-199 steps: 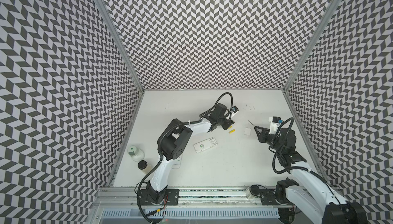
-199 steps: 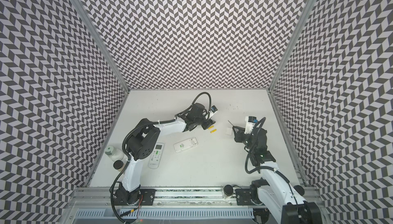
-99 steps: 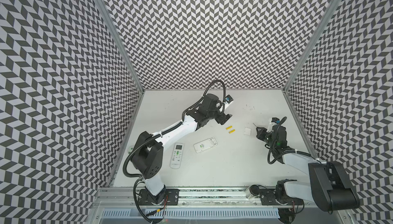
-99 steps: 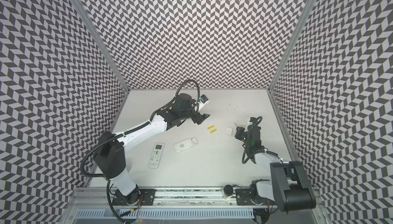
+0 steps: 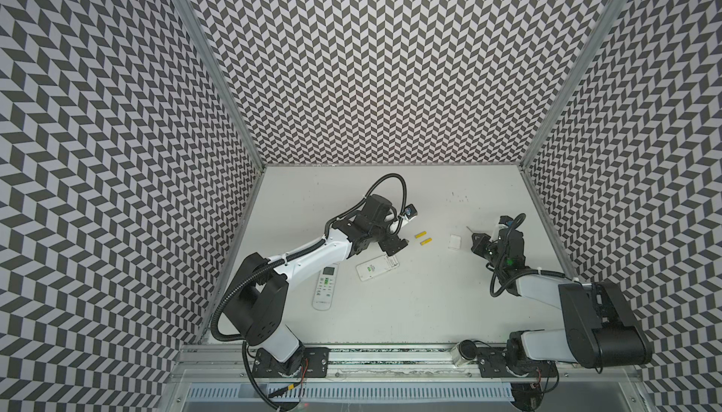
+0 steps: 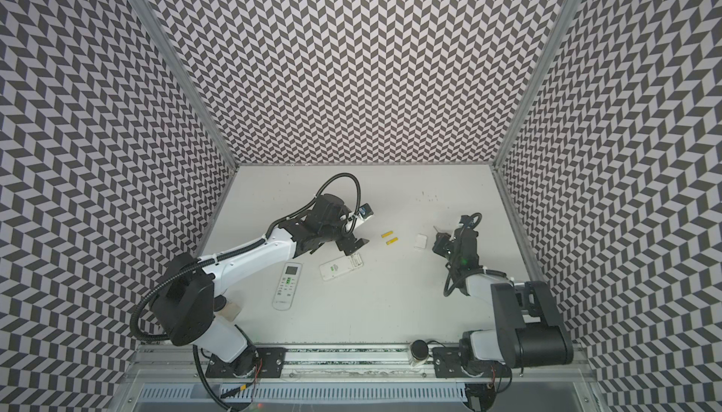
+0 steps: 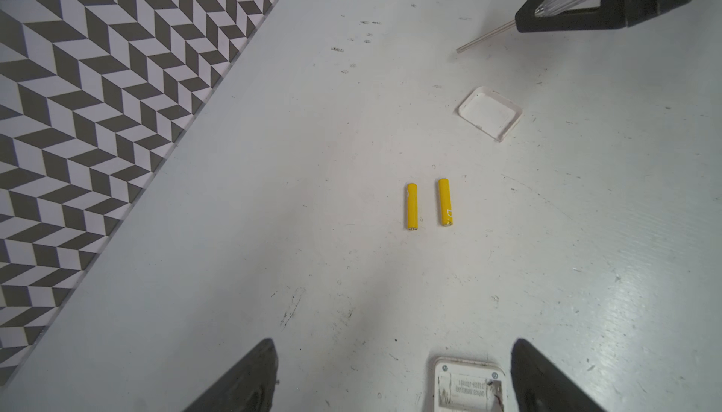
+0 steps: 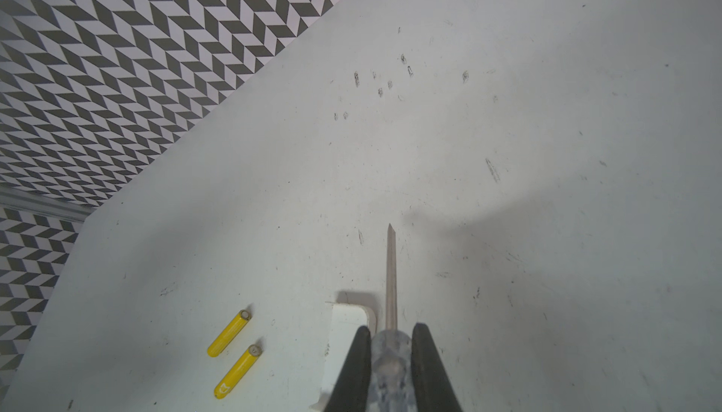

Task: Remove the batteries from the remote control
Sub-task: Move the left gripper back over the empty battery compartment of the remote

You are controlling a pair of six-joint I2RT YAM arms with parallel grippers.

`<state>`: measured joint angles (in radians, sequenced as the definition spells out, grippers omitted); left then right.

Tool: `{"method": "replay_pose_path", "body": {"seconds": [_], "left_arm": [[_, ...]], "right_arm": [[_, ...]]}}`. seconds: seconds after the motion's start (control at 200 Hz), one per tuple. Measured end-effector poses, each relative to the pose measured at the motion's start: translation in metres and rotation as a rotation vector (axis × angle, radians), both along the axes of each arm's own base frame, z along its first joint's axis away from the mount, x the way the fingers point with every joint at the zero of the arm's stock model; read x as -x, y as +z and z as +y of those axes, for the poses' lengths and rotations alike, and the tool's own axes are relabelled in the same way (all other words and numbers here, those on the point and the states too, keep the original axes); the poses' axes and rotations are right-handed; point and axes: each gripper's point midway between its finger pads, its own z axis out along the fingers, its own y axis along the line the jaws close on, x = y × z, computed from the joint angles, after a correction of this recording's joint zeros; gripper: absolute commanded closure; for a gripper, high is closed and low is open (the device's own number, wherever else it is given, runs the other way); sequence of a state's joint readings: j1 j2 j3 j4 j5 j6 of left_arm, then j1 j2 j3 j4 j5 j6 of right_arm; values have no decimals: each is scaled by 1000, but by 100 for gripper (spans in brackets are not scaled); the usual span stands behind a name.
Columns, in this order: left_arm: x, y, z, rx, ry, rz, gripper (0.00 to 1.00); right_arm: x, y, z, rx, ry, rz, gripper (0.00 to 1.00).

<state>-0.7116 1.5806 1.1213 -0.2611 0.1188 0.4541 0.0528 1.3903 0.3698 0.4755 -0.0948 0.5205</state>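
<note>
**Left gripper** (image 7: pixel 392 341): the black fingers (image 7: pixel 246 382) are spread wide with nothing between them. Only their tips show, cut off by the frame edge. In both top views it hangs (image 5: pixel 394 248) (image 6: pixel 353 248) just beyond the open end of the white rectangular remote control (image 5: pixel 377 267) (image 6: pixel 340 267), which lies face down.

**Right gripper** (image 8: pixel 392 330): the fingers (image 8: pixel 357 371) are clamped on the clear, mottled plastic handle of a thin metal-shafted screwdriver (image 8: pixel 390 273). The shaft points out past the fingertips over bare table. I cannot tell whether the tip touches the surface. The left wrist view shows the same tool (image 7: pixel 484 36), with most of its handle hidden by the jaw. In a top view this gripper (image 5: pixel 478 244) is too small and dark to read.

**Batteries:** two bright yellow cylindrical batteries (image 7: pixel 411 206) (image 7: pixel 445 202) (image 5: pixel 423 237) lie side by side, nearly parallel and apart, on the white tabletop (image 5: pixel 410 312). They sit between the two grippers (image 6: pixel 389 237), clear of the remote.

**Remote compartment:** only a strip shows at the frame edge (image 7: pixel 467 386). It shows printed text and a spring contact. It looks empty, though most of it is cut off.

**Other items:**
- A small white square plastic cover (image 7: pixel 490 113) (image 5: pixel 454 242) lies inner side up near the right gripper, which partly hides it in the right wrist view (image 8: pixel 347 351).
- A second white remote (image 5: pixel 325 287) (image 6: pixel 288 285) lies buttons up by the left arm.
</note>
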Motion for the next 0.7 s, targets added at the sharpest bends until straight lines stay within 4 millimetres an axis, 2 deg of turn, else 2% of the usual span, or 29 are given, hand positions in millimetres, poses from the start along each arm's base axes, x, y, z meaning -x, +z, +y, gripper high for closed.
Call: {"method": "replay_pose_path", "body": {"seconds": [0.145,0.21,0.421,0.556,0.701], "left_arm": [[2,10,6,-22,-17,-44,6],[5,9,9,-36,-31,-48,6],[29,-21,18,-112,-113,29,5],[43,-48,30,-178,-139,72,4],[52,-62,37,-208,-156,95,3]], "right_arm": [[-7,-2,-2,5,-5,14,82],[-8,-5,-2,7,-6,29,82],[-12,-15,-5,21,-16,98,80],[-16,-24,-6,30,-16,152,78],[-15,-35,-6,39,-10,207,76]]}}
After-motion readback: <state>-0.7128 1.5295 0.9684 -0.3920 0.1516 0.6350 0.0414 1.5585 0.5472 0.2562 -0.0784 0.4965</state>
